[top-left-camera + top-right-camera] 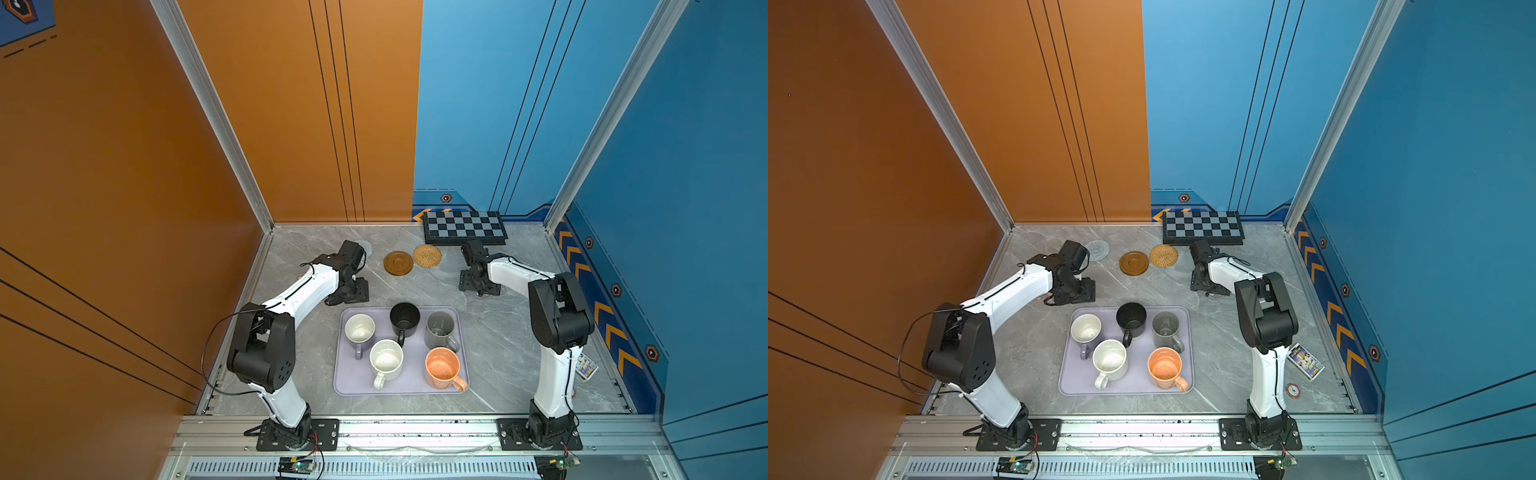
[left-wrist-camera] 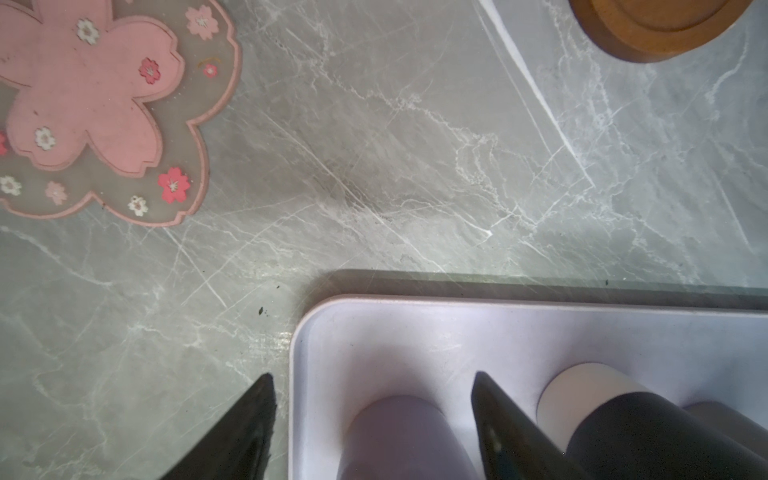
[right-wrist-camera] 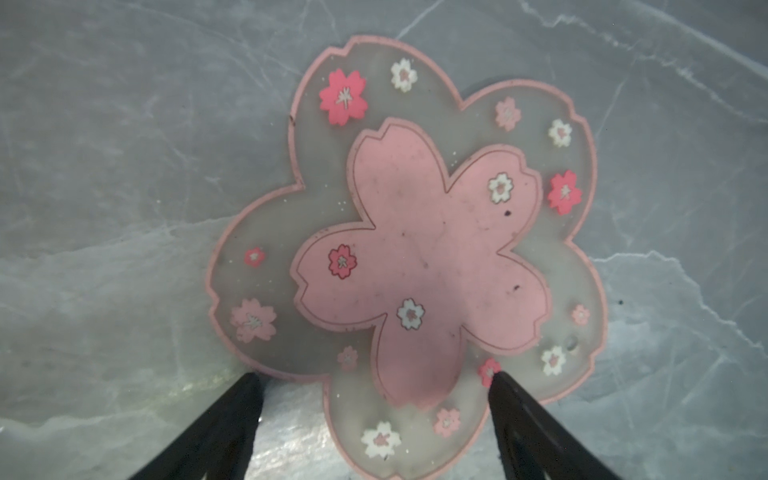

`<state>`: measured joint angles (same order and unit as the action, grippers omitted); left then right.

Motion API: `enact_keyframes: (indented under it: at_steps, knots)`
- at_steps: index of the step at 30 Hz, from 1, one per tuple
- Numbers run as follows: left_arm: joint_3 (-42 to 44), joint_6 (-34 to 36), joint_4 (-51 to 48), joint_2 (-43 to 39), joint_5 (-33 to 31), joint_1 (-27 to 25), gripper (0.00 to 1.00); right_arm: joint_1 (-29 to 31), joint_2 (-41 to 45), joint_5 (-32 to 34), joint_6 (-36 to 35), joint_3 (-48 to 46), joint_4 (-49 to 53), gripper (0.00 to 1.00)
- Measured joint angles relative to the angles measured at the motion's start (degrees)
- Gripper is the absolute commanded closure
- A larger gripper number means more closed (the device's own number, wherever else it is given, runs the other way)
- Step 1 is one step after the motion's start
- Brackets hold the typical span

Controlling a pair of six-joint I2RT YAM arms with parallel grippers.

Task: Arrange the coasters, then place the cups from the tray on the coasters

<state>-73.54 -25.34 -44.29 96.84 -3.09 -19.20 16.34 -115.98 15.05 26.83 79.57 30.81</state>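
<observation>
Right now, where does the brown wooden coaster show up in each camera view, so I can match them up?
Top view: wooden coaster on the table beyond the tray, beside the rattan coaster.
Top view: wooden coaster between the spiral coaster and rattan coaster.
Left wrist: wooden coaster cut off at the frame edge, past the tray rim.
Right wrist: not in it; only a pink flower coaster.
Shared landmark: the tray (not right wrist).

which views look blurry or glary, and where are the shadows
Left wrist view: the left end effector's black fingers and the lavender mug are out of focus; the pale lavender rectangular tray casts a dark shadow band on the grey marble tabletop. Right wrist view: the pink flower-shaped coaster is fairly sharp, with glare on the marble beside it. Both top views: even light, soft shadows.
</observation>
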Motion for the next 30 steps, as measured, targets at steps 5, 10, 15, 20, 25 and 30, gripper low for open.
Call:
enact_keyframes:
  at_steps: [5,10,15,20,25,30]
  knots:
    - [0.0,-0.02,-0.15,-0.2,-0.13,0.0,0.24,-0.02,-0.15,0.2,-0.02,0.26,0.02,0.12]
    - [0.0,-0.02,-0.15,-0.2,-0.13,0.0,0.24,-0.17,-1.33,0.52,-0.28,1.97,0.02,0.13]
    - [0.0,-0.02,-0.15,-0.2,-0.33,0.0,0.24,-0.22,-2.6,1.22,-1.55,3.98,0.02,0.12]
    - [0.0,-0.02,-0.15,-0.2,-0.48,0.0,0.24,-0.22,-2.62,1.27,-1.55,4.04,0.17,0.12]
    - [-0.48,0.0,-0.35,-0.2,-1.09,0.0,0.25,-0.2,0.15,1.18,-1.51,1.42,0.68,0.13]
    - [-4.26,0.55,-0.5,0.37,-2.05,0.0,0.3,0.52,8.39,1.16,-1.53,-2.95,1.29,0.12]
